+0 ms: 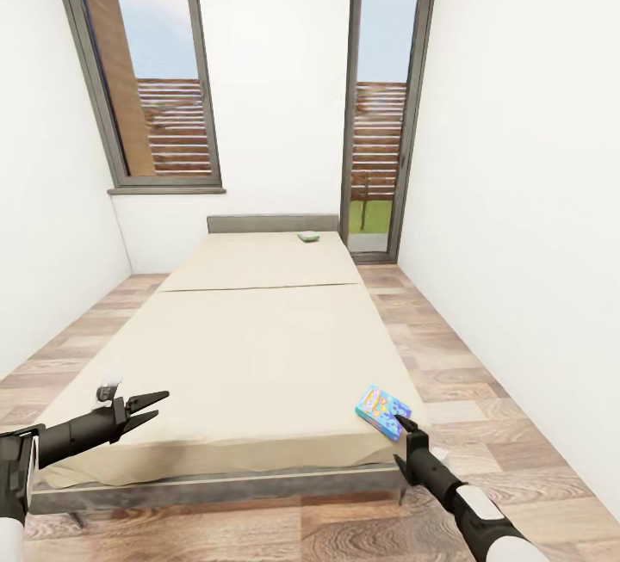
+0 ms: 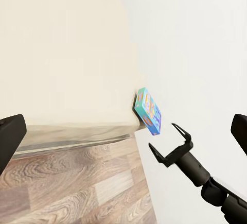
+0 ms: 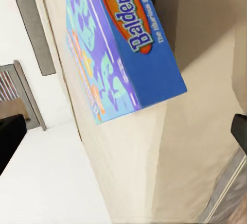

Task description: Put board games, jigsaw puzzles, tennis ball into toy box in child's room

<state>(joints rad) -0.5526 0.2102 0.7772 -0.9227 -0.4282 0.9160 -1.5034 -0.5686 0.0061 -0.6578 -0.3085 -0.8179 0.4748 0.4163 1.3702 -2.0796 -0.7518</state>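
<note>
on the cream bed (image 1: pixel 258 347), a blue cartoon-printed game box (image 1: pixel 382 411) lay at the corner edge, just beyond the spread right gripper (image 1: pixel 403 440), with the left gripper (image 1: pixel 148 407) likewise spread.

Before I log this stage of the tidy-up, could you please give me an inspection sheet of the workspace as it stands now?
Surface: bed with plain cream mattress split by a seam, on a dark frame.
Job's things: blue board game lies at the bed's near right corner, slightly over the edge; a small green-white item lies near the headboard, too small to identify.
Clutter: nothing seen.
Grippers: left gripper open, hovering over the bed's near left corner, empty; right gripper open in the left wrist view, just short of the blue board game.
Cables: nothing seen.
Surroundings: white walls, wood-plank floor, two tall windows.
</note>
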